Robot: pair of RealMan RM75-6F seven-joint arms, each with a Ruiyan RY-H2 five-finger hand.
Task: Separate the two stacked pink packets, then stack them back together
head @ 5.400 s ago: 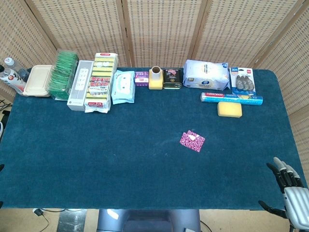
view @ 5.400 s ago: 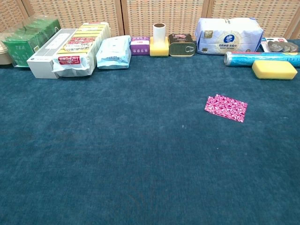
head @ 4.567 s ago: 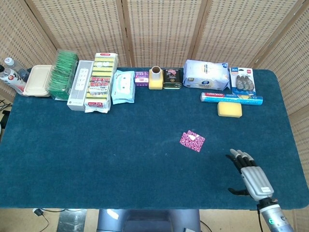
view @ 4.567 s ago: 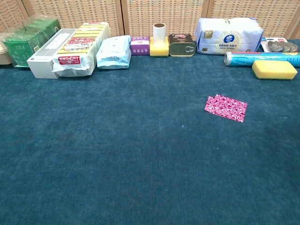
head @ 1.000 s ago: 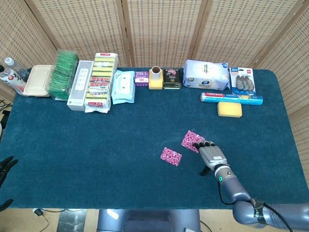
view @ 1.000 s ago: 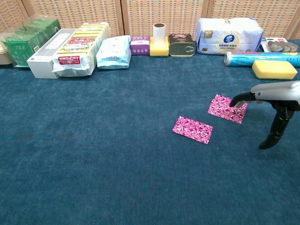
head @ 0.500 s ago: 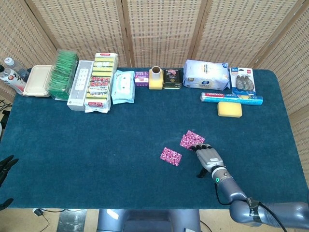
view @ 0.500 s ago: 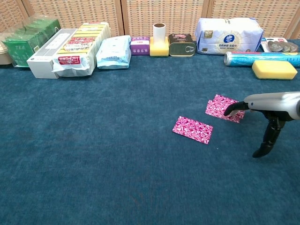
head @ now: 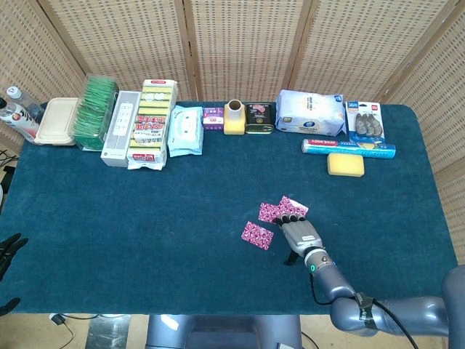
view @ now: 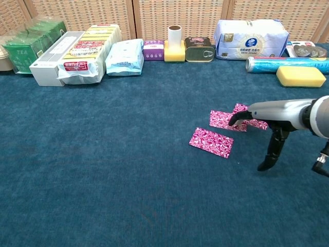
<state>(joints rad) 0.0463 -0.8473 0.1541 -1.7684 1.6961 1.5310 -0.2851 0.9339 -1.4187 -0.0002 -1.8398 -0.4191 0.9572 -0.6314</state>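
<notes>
One pink patterned packet (head: pixel 257 235) (view: pixel 211 142) lies alone on the blue cloth, just left of my right hand (head: pixel 299 234) (view: pixel 272 116). The hand's fingertips (view: pixel 235 119) press flat on a second pink packet (head: pixel 269 212) (view: pixel 221 120), and the thumb hangs down apart from them. A third pink piece (head: pixel 296 205) (view: pixel 241 109) shows behind and to the right of the fingers, partly covered by them. My left hand (head: pixel 7 251) peeks in at the far left edge of the head view, with dark fingers apart and nothing in them.
Along the back edge stand a yellow sponge (head: pixel 345 164), a blue roll (head: pixel 349 148), a white tissue pack (head: pixel 311 113), a tin (head: pixel 259 118), a yellow-based tube (head: pixel 234 116) and several boxes and packs at the left (head: pixel 149 123).
My right hand has slid to the left, dragging the packet under its fingertips with it; another pink piece has come into view beside it. The lone packet has stayed put.
</notes>
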